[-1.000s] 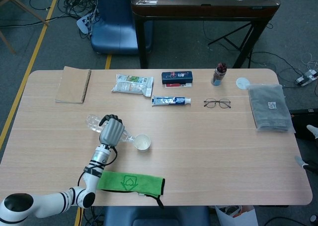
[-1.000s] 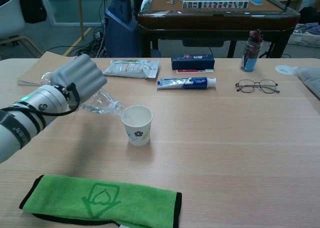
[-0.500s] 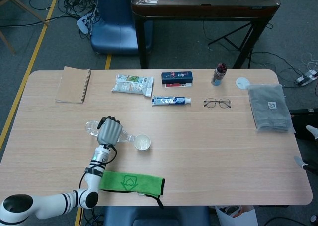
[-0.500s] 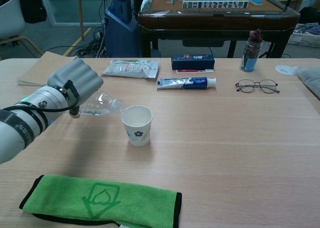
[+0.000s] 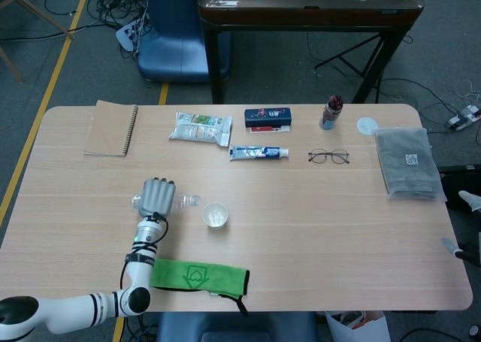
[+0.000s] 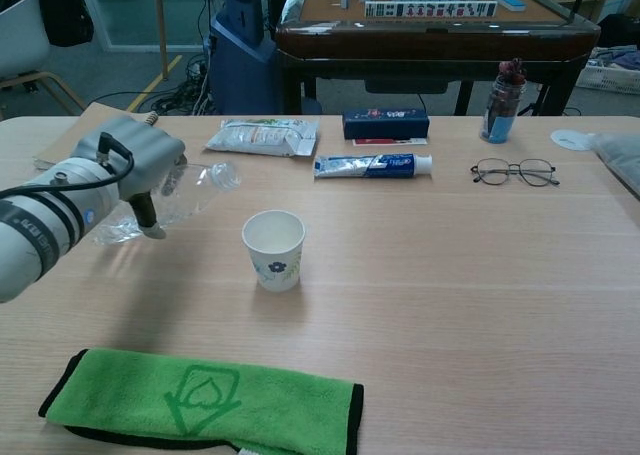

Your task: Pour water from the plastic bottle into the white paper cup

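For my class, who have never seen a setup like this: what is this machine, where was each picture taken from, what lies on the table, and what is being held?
This is a two-armed robot with human-like hands, steered remotely by a person. One picture looks down from a camera on its head; the other looks forward from its chest.

Only the left hand shows in full. Its fingers grip a clear plastic bottle, held off the table and tipped with its mouth up, away from the white paper cup. The cup stands upright on the wooden table.

Near the robot lies a green cloth. Farther back are a notebook, a snack packet, a dark box, a toothpaste tube, glasses, a small jar and a grey pouch.
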Robot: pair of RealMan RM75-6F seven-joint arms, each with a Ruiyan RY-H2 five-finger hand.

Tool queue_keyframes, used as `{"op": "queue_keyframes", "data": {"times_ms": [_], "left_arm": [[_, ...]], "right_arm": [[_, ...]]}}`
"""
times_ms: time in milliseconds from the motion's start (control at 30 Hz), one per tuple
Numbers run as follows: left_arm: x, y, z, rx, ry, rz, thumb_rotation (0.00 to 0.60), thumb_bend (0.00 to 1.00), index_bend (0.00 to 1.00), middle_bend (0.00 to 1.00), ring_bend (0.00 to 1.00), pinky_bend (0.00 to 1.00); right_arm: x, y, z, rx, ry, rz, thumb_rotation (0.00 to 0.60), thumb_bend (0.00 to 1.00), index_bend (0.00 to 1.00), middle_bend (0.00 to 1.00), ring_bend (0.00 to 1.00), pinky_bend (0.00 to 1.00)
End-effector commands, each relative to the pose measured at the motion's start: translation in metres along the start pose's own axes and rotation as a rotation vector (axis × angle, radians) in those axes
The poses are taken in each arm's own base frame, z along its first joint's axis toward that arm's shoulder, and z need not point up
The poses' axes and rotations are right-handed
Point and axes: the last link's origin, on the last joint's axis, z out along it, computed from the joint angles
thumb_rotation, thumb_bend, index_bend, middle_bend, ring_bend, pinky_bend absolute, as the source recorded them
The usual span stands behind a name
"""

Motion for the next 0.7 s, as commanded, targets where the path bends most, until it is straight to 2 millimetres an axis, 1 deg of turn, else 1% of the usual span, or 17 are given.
{"op": "queue_keyframes", "data": {"times_ms": [33, 267, 367, 567, 700], "left_arm": [[0.006, -0.013, 0.001, 0.044, -0.007, -0.138, 0.600, 0.02, 0.63, 0.60, 0.53, 0.71], [0.019, -0.041, 0.004, 0.116, 0.005, -0.414, 0.600, 0.02, 0.63, 0.60, 0.53, 0.71], [0.021, -0.052, 0.003, 0.137, 0.017, -0.534, 0.600, 0.02, 0.63, 0.60, 0.53, 0.71], [0.014, -0.070, -0.001, 0.199, 0.034, -0.770, 0.600, 0.02, 0.63, 0.60, 0.53, 0.71], [0.005, -0.080, -0.003, 0.234, 0.038, -0.873, 0.600, 0.02, 0.63, 0.60, 0.53, 0.71]], "right_arm": [[0.000, 0.000, 0.000, 0.001, 0.000, 0.000, 0.600, 0.00, 0.20, 0.25, 0.23, 0.50], [-0.002, 0.000, 0.001, 0.000, -0.008, -0.005, 0.600, 0.00, 0.20, 0.25, 0.23, 0.50], [-0.004, -0.001, 0.002, -0.001, -0.014, -0.008, 0.600, 0.00, 0.20, 0.25, 0.23, 0.50], [-0.007, -0.001, 0.003, -0.003, -0.026, -0.016, 0.600, 0.00, 0.20, 0.25, 0.23, 0.50], [-0.008, -0.002, 0.004, -0.003, -0.030, -0.018, 0.600, 0.00, 0.20, 0.25, 0.23, 0.50]]}}
